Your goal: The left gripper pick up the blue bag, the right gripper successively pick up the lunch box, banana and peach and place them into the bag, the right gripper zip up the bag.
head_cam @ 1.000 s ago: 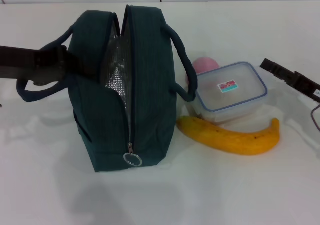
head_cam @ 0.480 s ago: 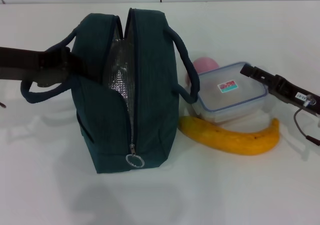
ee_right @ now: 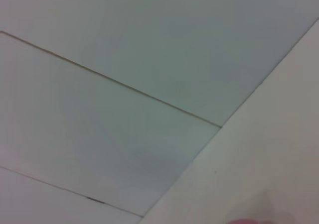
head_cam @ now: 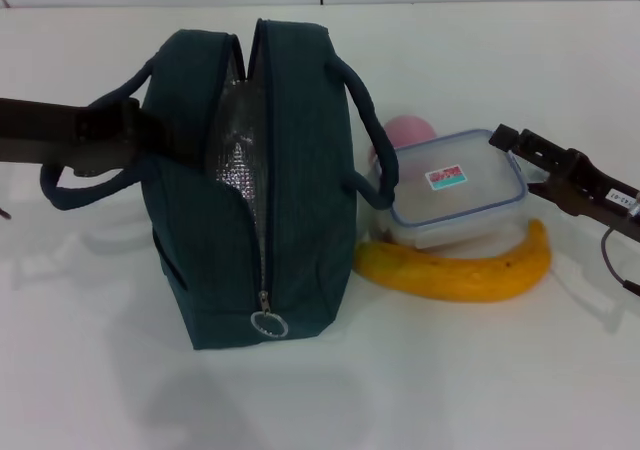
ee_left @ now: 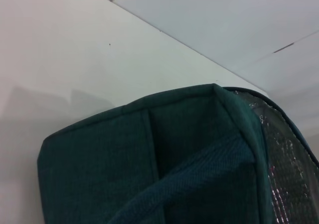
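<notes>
- The left gripper (head_cam: pixel 140 135), black and two-fingered on a dark arm, reaches in level from the robot's left side and is clenched on the left padded loop handle of the blue bag (head_cam: pixel 300 190), a large dark teal-blue fabric tote.
- The tote stands upright on the white table (head_cam: pixel 450 370), its long axis running from the robot toward the far edge. Its top zipper is parted at the far end, silver foil lining (head_cam: pixel 232 160) shows in the gap, and the ring zipper pull (head_cam: pixel 267 324) hangs at the near end.
- In the left wrist view the teal fabric (ee_left: pixel 149 159) fills the lower part, with a strip of foil at one side.
- The right gripper (head_cam: pixel 530 165), black with a small white label, comes in low from the robot's right, its fingers spread around the right end of the clear plastic lunch box (head_cam: pixel 455 195) with a blue-rimmed lid; whether they press on it I cannot tell.
- The box sits just right of the tote, its long axis across the table, tilted a little.
- The long curved yellow-orange banana (head_cam: pixel 455 270) lies just in front of the box, lengthwise left to right, ends turned up.
- The small round pink peach (head_cam: pixel 408 130) sits behind the box, beside the tote's right handle.
</notes>
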Robot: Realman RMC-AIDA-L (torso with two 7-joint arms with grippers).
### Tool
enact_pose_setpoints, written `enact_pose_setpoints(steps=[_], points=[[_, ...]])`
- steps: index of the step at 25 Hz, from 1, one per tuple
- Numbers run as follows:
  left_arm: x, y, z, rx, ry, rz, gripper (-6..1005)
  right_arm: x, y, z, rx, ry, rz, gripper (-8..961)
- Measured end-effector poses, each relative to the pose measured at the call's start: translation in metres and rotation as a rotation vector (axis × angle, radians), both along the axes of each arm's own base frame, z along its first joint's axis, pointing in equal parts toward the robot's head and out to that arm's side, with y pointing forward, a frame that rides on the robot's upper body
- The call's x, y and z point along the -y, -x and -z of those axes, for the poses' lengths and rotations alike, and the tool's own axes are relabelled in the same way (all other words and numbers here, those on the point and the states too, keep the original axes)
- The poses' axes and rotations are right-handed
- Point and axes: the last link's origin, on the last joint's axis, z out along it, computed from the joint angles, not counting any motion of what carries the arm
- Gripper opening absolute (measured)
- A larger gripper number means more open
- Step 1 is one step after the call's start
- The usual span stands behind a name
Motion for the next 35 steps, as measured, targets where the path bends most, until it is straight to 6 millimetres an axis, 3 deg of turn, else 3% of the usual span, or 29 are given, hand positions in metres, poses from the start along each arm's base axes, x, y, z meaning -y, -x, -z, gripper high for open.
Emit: enact_pose_setpoints(steps=[21,25,35], points=[[0.0,0.0,0.008,0.031,0.025,0.018,35,0.0,0.013,-0.007,-0.129,0.028,-0.008,838],[0.0,0.0,0.009,0.031,0.025,0.026,36,-0.004,0.019,-0.004,-0.131,0.043,-0.016,740],[-0.004,0.002,0.015,0.041,0.039,0.052,36,-0.006,0.016,0.001,-0.14,0.068,0.039,337]])
